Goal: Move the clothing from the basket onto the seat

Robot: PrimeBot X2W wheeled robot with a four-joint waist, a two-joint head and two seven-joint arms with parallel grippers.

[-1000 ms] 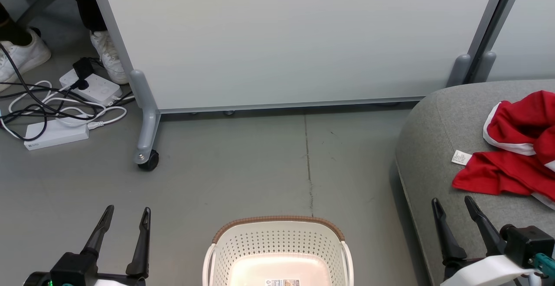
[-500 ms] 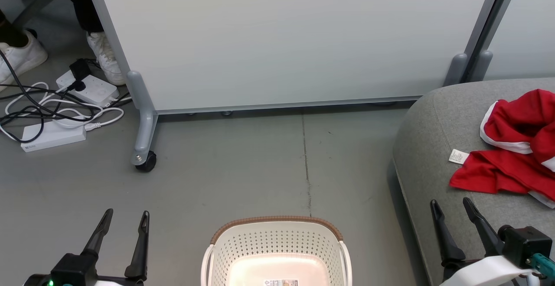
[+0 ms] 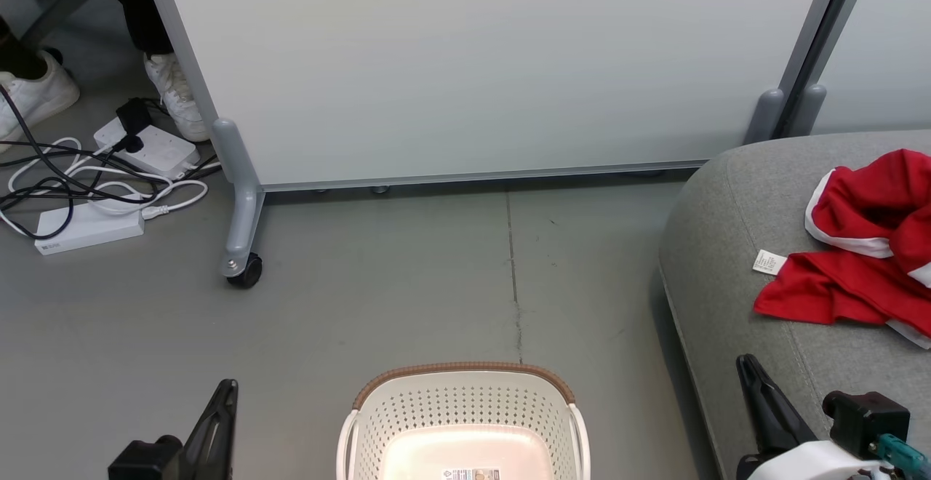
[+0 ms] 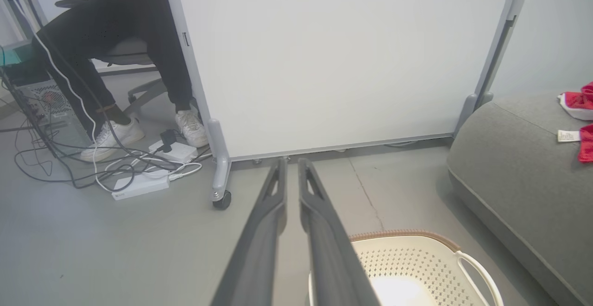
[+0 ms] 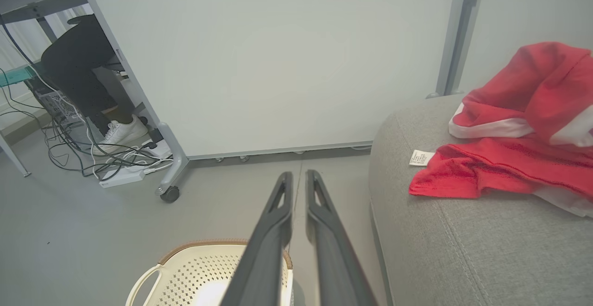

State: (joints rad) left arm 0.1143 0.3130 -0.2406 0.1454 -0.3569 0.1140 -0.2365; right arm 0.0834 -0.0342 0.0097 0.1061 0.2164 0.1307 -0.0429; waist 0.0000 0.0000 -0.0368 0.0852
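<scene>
The left gripper and the right gripper each have their fingers nearly touching and hold nothing. The basket sits between them, its bare bottom showing. Just beyond the right gripper, the clothing lies on the seat.

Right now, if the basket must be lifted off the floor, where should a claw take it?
A white side handle of the basket, probably: it loops out from the perforated wall, leaving a gap a finger can hook. Come from above on the outer side, left claw to the left handle.
</scene>
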